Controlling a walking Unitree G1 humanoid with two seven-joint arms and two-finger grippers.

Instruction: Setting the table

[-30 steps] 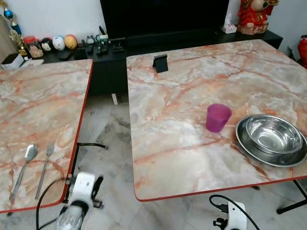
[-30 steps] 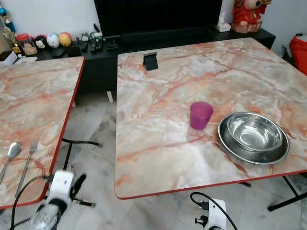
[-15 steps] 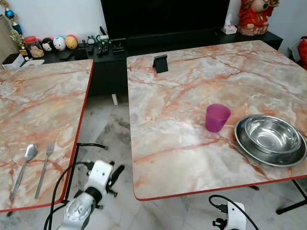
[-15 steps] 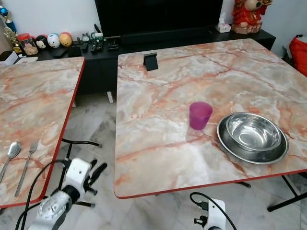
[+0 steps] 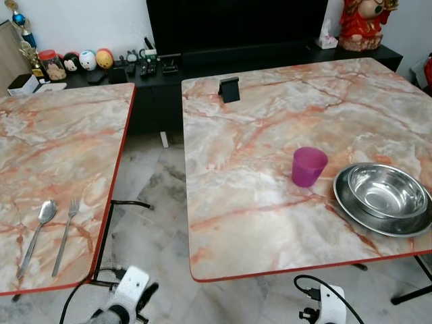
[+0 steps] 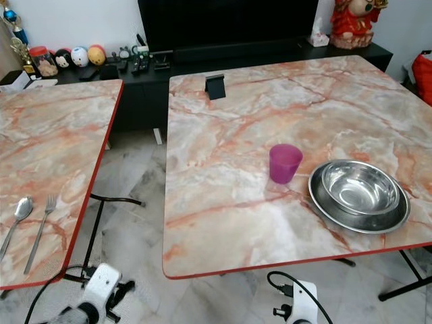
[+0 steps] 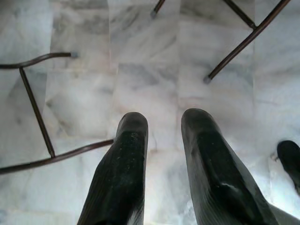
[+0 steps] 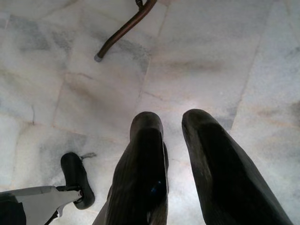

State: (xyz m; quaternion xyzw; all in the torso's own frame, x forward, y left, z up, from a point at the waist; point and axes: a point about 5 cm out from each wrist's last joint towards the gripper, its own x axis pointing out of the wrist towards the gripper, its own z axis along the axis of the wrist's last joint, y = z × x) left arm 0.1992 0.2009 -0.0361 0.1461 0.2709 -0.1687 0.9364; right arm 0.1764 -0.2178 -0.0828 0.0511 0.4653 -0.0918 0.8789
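Note:
A spoon (image 5: 37, 226) and a fork (image 5: 65, 229) lie side by side near the front edge of the left marble table (image 5: 61, 148). On the right marble table (image 5: 270, 142) a purple cup (image 5: 309, 166) stands upright beside a steel bowl (image 5: 386, 191), which is nested in a wider steel dish (image 5: 349, 202). My left gripper (image 7: 164, 122) hangs low over the floor between the tables, open and holding nothing. My right gripper (image 8: 172, 123) also points down at the floor, open and holding nothing.
A small black stand (image 5: 229, 89) sits at the far left corner of the right table. A dark TV cabinet (image 5: 155, 71) with figurines and remotes runs along the back wall. Thin metal table legs (image 7: 37, 112) cross the marble floor near my left gripper.
My left arm rose toward the gap between the tables half a second ago and has since dropped back to the bottom edge. The camera shifted slightly. The tableware has not moved.

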